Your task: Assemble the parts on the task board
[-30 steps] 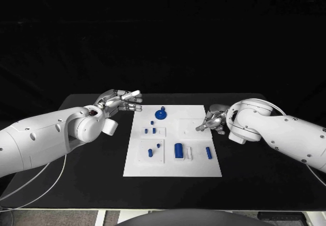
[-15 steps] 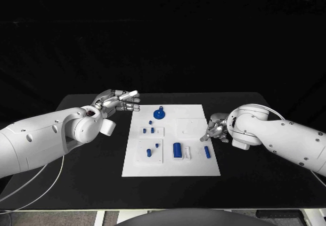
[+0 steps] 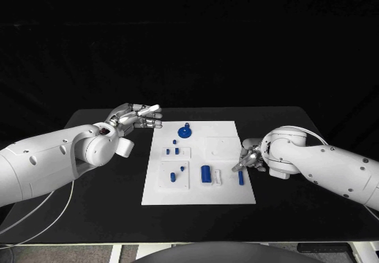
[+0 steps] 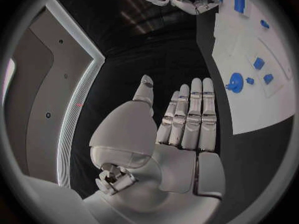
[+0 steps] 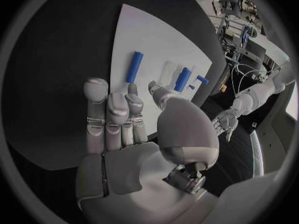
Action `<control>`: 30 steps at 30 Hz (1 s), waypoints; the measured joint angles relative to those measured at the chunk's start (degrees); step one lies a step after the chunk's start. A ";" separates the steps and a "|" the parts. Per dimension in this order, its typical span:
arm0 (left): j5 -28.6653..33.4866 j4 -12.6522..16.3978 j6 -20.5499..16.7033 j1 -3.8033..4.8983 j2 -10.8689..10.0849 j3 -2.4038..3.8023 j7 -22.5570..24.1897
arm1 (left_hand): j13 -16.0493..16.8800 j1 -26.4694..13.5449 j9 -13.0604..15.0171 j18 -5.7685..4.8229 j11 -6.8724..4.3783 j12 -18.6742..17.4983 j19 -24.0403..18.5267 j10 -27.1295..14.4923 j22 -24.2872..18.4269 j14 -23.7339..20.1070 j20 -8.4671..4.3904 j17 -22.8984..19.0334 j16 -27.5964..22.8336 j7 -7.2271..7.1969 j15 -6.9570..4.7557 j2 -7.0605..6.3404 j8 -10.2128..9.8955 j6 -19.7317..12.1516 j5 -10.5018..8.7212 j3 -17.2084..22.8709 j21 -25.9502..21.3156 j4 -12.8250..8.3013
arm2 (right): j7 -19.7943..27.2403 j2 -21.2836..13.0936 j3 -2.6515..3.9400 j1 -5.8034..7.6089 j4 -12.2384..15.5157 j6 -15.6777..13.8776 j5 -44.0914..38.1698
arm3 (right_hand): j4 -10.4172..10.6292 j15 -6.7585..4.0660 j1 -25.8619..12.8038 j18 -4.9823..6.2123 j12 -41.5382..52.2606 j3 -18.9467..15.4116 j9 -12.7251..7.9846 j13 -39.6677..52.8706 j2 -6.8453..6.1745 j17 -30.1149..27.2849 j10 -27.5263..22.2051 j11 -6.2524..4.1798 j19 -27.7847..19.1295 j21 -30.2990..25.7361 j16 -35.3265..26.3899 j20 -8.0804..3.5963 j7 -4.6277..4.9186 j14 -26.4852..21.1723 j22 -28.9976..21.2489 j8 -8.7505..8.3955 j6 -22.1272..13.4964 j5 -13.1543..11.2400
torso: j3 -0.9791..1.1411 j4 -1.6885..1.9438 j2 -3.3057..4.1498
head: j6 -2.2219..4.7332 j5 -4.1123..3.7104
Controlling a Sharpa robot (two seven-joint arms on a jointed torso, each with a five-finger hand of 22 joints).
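The white task board (image 3: pixel 225 131) lies mid-table with blue parts on it: a round knob (image 3: pixel 185 131) at the far end, a thick cylinder (image 3: pixel 207 174), a thin rod (image 3: pixel 241 177) near the right edge, and several small pegs. My right hand (image 3: pixel 247 159) hovers at the board's right edge, fingertips just beyond the rod's far end, holding nothing. The right wrist view shows the rod (image 5: pixel 134 67) just past its curled fingers (image 5: pixel 112 107). My left hand (image 3: pixel 138 116) hangs off the board's far left corner, fingers stretched out (image 4: pixel 190 114), nothing in it.
A raised white square (image 3: pixel 221 147) sits on the board beside my right hand. Two more white blocks (image 3: pixel 176 176) on the board's left half carry small pegs. Black table (image 3: pixel 103 192) surrounds the board.
My right hand has slid along the board's right edge toward the robot, from beside the raised square down to the thin rod. The left hand has barely moved.
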 measured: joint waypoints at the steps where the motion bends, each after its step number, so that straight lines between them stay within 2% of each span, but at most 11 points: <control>1: -0.02 0.00 -0.01 0.00 0.00 0.00 0.01 | 0.00 0.00 0.00 0.00 0.00 0.00 0.00 0.00 0.00 0.00 0.00 0.00 0.00 0.00 0.00 0.00 0.00 0.00 0.00 0.00 0.00 0.00 | 0.00 0.00 -0.04 -0.02 0.00 0.17 -0.33 | 0.39 0.00 -0.01 0.01 0.00 -0.05 0.01 0.06 -0.01 0.08 0.00 0.00 0.00 0.00 0.00 0.00 0.00 0.00 0.04 0.00 0.00 0.00 | 0.00 0.00 0.00 | 0.00 0.00; 7: -0.08 0.00 -0.03 0.00 -0.05 0.00 0.02 | 0.00 0.00 0.00 0.00 0.00 0.00 0.00 0.00 -0.06 -0.20 0.00 0.00 0.00 0.00 -0.20 0.00 0.00 0.00 0.00 0.00 0.00 0.00 | -0.10 -0.13 -0.42 -0.44 -0.15 0.85 -2.03 | 0.60 0.00 -0.01 0.01 0.00 -0.12 0.00 0.23 -0.01 0.18 0.00 0.00 0.00 0.00 0.00 0.00 0.00 0.00 0.12 -0.02 0.00 0.00 | 0.04 -0.01 0.01 | -0.14 0.04; 13: -0.11 -0.01 -0.04 0.00 -0.06 0.00 0.02 | -0.01 0.00 -0.01 0.00 0.00 0.00 0.00 0.00 -0.13 -0.20 0.00 0.01 0.00 0.00 -0.20 0.00 0.00 0.00 0.00 0.00 0.00 0.00 | -0.14 -0.10 -0.39 -0.45 -0.09 0.82 -3.07 | 0.92 0.00 -0.01 0.01 0.00 -0.13 0.12 0.24 -0.01 0.24 0.00 0.00 0.00 0.00 0.00 0.00 0.00 0.00 0.17 -0.01 0.00 0.00 | 0.07 -0.05 0.01 | -0.15 0.07; 30: -0.20 0.03 0.07 0.00 -0.12 0.00 -0.24 | -0.01 0.00 -0.01 0.00 0.20 0.00 0.00 -0.20 -0.24 -0.40 0.00 0.01 0.00 0.00 0.00 0.00 0.00 0.00 0.01 0.00 -0.22 0.00 | -0.28 -0.61 -0.42 -0.55 -0.05 -1.94 -4.91 | 1.72 0.01 -0.24 0.00 0.00 0.36 -0.22 0.37 -0.24 0.32 0.00 0.00 0.00 0.00 0.00 0.00 0.00 0.00 0.16 -0.02 0.00 0.00 | 0.03 -0.01 0.00 | -0.23 -0.22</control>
